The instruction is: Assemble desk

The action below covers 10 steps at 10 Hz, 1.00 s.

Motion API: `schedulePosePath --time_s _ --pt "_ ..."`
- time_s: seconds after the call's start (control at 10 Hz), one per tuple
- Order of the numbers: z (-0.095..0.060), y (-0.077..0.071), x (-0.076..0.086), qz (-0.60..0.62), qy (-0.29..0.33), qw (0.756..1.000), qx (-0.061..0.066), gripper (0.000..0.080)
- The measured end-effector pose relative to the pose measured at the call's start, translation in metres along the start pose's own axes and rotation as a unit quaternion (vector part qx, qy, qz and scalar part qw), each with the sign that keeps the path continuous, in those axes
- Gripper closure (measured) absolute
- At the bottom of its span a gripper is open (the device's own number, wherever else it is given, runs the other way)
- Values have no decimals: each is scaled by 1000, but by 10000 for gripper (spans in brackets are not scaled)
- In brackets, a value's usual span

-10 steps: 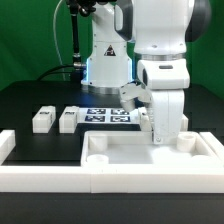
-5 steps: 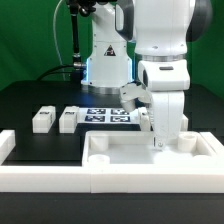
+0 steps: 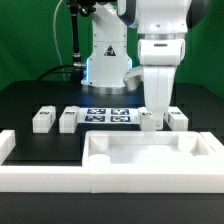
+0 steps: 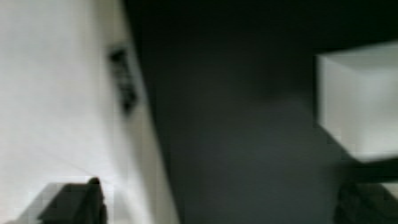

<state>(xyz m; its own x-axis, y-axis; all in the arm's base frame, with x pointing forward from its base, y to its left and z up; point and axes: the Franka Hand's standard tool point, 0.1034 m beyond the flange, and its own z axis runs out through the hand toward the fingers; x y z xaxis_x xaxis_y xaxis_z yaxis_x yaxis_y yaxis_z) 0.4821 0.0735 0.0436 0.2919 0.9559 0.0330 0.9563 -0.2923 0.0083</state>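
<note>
My tool [image 3: 159,108] hangs empty, jaws apart, near a leg [image 3: 150,121] right of centre. The tabletop [image 3: 150,152] lies rim-up at lower centre, I judge to receive legs.

Bright, even light from overhead fills the exterior view, so the white panel [image 3: 140,152] is almost washed out, with soft grey shadows inside its rim, and the black table [image 3: 30,105] looks matte. The wrist view is dim and badly out of focus, every edge smeared.
</note>
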Motion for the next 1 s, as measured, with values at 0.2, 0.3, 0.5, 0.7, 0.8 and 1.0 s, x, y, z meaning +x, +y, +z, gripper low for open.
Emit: schedulePosePath --time_s 0.2,0.3,0.5,0.7,0.8,1.0 --pt "-11 -24 12 64 -1 998 -5 151" --pt "-11 -25 12 53 -1 999 -4 151" --pt "-10 -25 11 68 -1 998 -3 151" --pt "-9 -26 11 148 1 989 -3 151" --pt "-9 -28 11 227 8 974 -8 151" --pt "-9 -35 17 376 11 926 -3 151"
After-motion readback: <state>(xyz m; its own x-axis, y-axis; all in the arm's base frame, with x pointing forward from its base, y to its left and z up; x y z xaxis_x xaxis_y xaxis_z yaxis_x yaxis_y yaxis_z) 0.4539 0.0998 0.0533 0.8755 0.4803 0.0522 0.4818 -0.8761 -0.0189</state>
